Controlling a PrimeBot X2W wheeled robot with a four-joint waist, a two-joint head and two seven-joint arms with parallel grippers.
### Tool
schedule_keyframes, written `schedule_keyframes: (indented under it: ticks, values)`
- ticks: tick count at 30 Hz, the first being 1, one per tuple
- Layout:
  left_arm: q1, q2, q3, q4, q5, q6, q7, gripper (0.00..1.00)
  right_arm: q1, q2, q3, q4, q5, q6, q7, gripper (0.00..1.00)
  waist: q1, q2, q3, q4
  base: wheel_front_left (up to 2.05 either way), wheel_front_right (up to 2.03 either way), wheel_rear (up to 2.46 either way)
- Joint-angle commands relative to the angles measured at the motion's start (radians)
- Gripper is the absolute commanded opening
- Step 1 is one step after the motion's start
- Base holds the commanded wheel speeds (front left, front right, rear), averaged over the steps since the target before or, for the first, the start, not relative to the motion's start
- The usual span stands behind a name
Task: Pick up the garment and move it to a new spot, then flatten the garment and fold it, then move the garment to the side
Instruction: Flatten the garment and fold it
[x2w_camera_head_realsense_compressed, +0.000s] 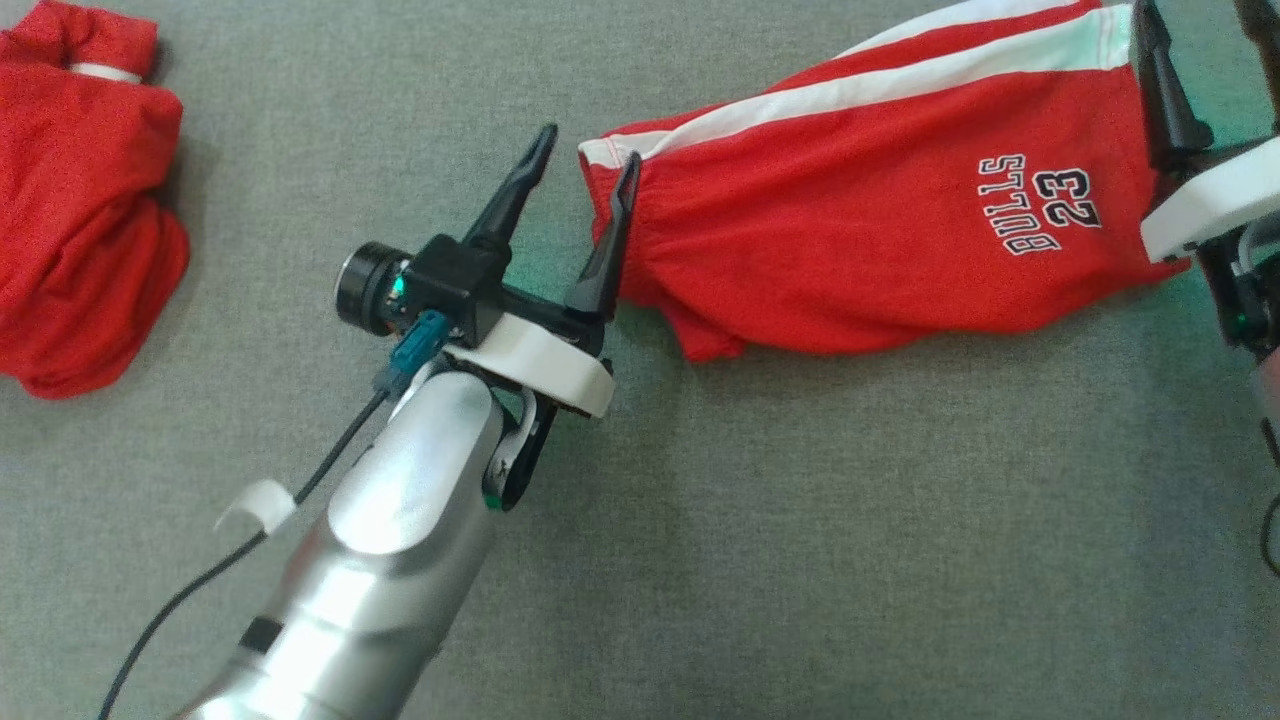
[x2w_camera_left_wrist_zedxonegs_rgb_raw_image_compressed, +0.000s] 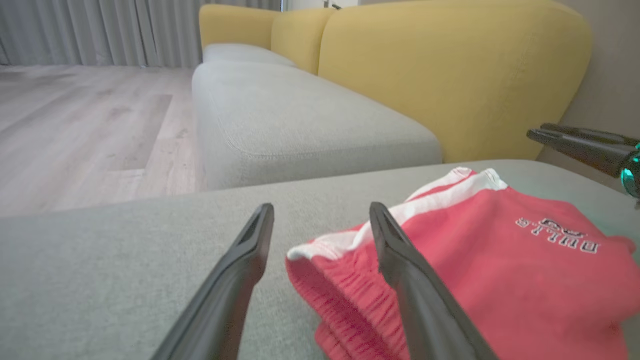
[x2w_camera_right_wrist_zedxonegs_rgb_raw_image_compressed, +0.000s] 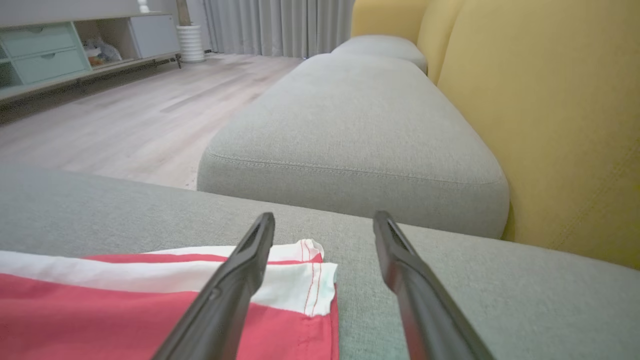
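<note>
Left end effector (x2w_camera_head_realsense_compressed: 591, 145) wide astride shorts (x2w_camera_head_realsense_compressed: 880, 230)

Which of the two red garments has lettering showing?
The flattened red shorts at the right, printed BULLS 23, with white stripes. The other red garment lies bunched at the far left, no lettering visible.

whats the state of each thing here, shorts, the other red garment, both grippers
shorts: lying stretched out on the cushion, not gripped
red heap: crumpled, at the cushion's left
left gripper: open, at the waistband end
right gripper: open, at the hem end
</note>
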Motion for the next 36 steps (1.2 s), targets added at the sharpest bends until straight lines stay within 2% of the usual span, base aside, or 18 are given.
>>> schedule_keyframes:
  ticks: [1,5,6,9,16,17,18,19,25,30,36]
  values:
    - [0.020,0.009,0.053,-0.077,0.029,0.033,-0.012,1.00,0.038,-0.001,0.005,-0.014,0.051,0.007,-0.016,1.00,-0.0001,0.0000,-0.016,-0.001,0.00,0.00,0.00]
    - [0.126,0.023,0.109,-0.212,0.098,0.099,-0.012,1.00,0.092,-0.003,0.016,0.032,0.133,0.007,0.038,1.00,-0.0001,0.0000,-0.041,0.006,0.00,0.00,0.00]
    - [0.126,0.023,0.109,-0.212,0.098,0.099,-0.012,1.00,0.092,-0.003,0.016,0.032,0.133,0.007,0.038,1.00,-0.0001,0.0000,-0.041,0.006,0.00,0.00,0.00]
    - [0.218,0.028,0.142,-0.314,0.151,0.135,-0.012,1.00,0.122,-0.003,0.026,0.077,0.182,0.007,0.110,1.00,-0.0001,0.0000,-0.058,0.022,0.00,0.00,0.00]
    - [0.390,0.019,0.187,-0.482,0.212,0.167,-0.012,1.00,0.164,0.010,0.060,0.138,0.298,0.007,0.247,1.00,-0.0001,0.0000,-0.090,0.079,0.00,0.00,0.00]
    - [0.407,0.018,0.192,-0.498,0.218,0.167,-0.012,1.00,0.166,0.011,0.066,0.138,0.311,0.007,0.256,0.83,-0.0001,0.0000,-0.094,0.085,0.00,0.00,0.00]
    - [0.422,0.017,0.196,-0.512,0.225,0.169,-0.012,1.00,0.167,0.012,0.072,0.138,0.322,0.007,0.262,0.30,-0.0001,0.0000,-0.099,0.091,0.00,0.00,0.00]
    - [0.435,0.016,0.201,-0.525,0.231,0.170,-0.012,1.00,0.168,0.010,0.076,0.140,0.331,0.007,0.264,0.02,-0.0001,0.0000,-0.104,0.096,0.00,0.00,0.00]
    - [0.485,0.013,0.239,-0.563,0.257,0.172,-0.012,1.00,0.145,-0.017,0.077,0.192,0.299,0.007,0.196,0.00,-0.0001,0.0000,-0.135,0.086,0.00,0.00,0.00]
    - [0.511,0.012,0.274,-0.585,0.265,0.165,-0.012,1.00,0.145,-0.046,0.069,0.218,0.292,0.007,0.163,0.00,-0.0001,0.0000,-0.150,0.027,0.00,0.00,0.00]
    - [0.519,0.011,0.293,-0.591,0.279,0.142,-0.012,1.00,0.167,-0.131,0.062,0.213,0.284,0.007,0.143,0.00,-0.0001,0.0000,-0.144,-0.049,0.00,0.00,0.00]
